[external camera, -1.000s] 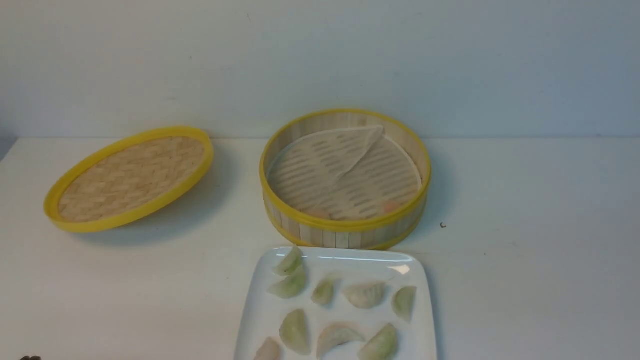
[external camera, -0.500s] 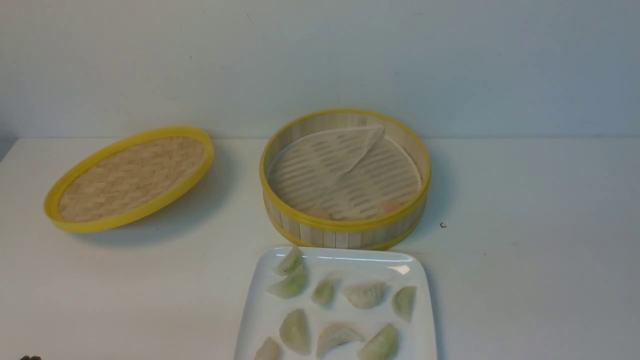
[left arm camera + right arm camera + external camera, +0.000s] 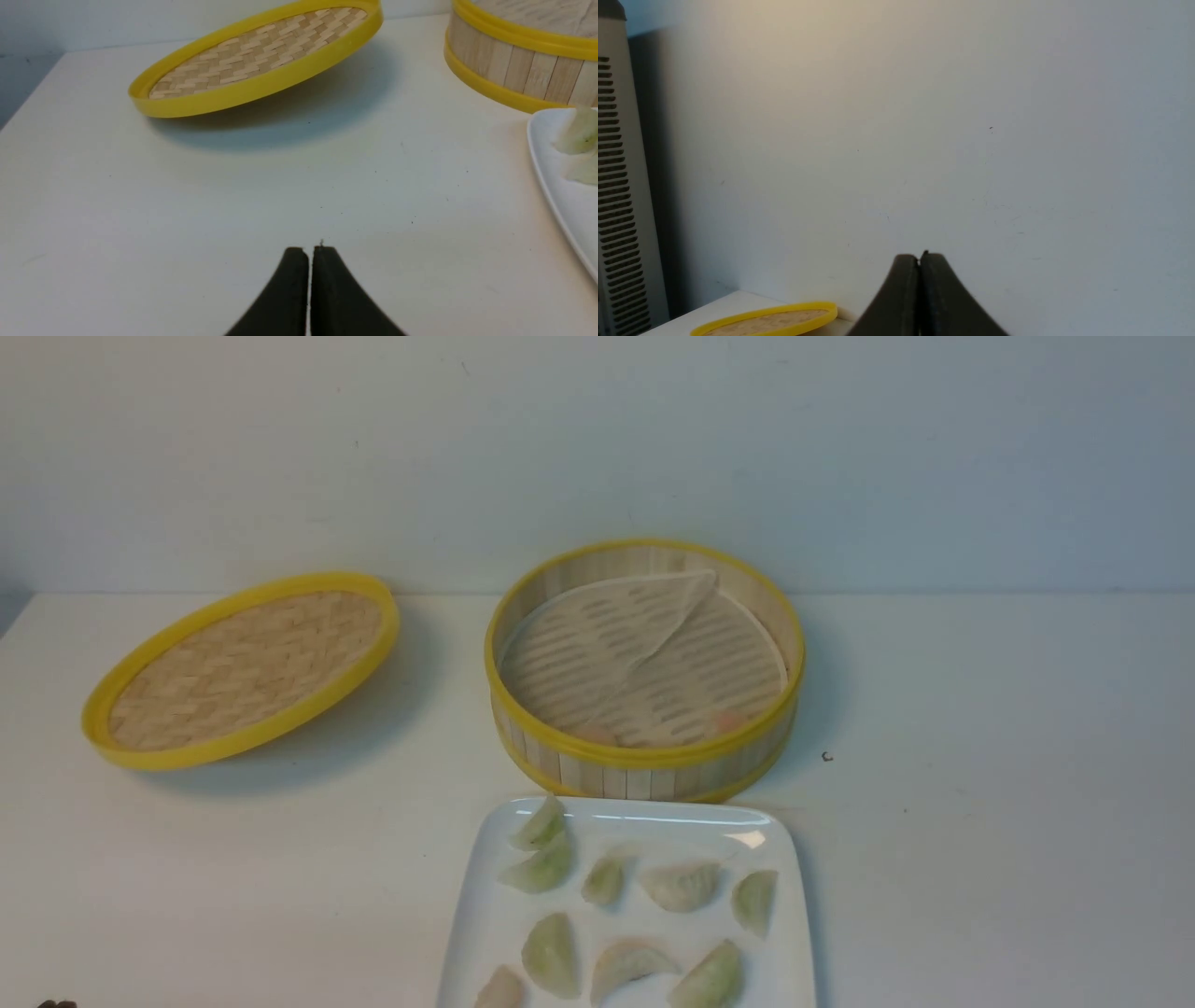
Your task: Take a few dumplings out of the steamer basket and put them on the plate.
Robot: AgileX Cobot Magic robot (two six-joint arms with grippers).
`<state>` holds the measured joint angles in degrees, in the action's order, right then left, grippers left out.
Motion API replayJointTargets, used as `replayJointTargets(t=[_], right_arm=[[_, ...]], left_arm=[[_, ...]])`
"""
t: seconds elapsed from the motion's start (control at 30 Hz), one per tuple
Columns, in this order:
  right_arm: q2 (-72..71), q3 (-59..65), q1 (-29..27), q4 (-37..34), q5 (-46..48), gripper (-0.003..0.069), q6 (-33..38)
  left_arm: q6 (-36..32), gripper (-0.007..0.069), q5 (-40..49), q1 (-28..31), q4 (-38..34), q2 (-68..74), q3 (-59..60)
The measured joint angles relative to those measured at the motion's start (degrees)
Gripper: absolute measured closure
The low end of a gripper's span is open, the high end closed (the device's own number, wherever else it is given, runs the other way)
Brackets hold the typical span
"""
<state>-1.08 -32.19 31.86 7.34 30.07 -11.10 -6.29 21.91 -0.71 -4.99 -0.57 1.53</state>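
The white plate [image 3: 789, 933] is sitting at the near middle of the surface [image 3: 980, 859], carrying nine pale green and whitish dumplings [image 3: 551, 954] spread in rough rows, one at the near left looking faintly pink. Just beyond the plate's far edge, the steamer basket [image 3: 644, 770] is standing upright, its paper liner [image 3: 653, 663] lying inside with one flap folded over; two pinkish-orange dumplings [image 3: 728, 720] are peeking out beside the near inner wall. To the far left, well apart from the basket, the woven lid [image 3: 243, 667] is resting tilted, its right side raised off the surface. The left tool [image 3: 309, 254] is hovering over bare surface near the left of the plate, its black fingers pressed together and gripping nothing. The right tool [image 3: 919, 261] is pointing toward the back wall [image 3: 924, 116], likewise closed and carrying nothing.
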Motion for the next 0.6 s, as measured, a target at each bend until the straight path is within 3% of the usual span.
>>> replayJointTargets(t=[0.37,0.6], right_arm=[[0.0,2.77,0.0,-2.95,-2.48,0.0673,-3.25],[0.0,11.77,0.0,-4.78,-13.35,0.0673,-0.64]], left_arm=[[0.0,0.0631,0.0,0.0,0.0,0.0,0.0],[-0.07,0.0631,0.0,0.0,0.0,0.0,0.0]])
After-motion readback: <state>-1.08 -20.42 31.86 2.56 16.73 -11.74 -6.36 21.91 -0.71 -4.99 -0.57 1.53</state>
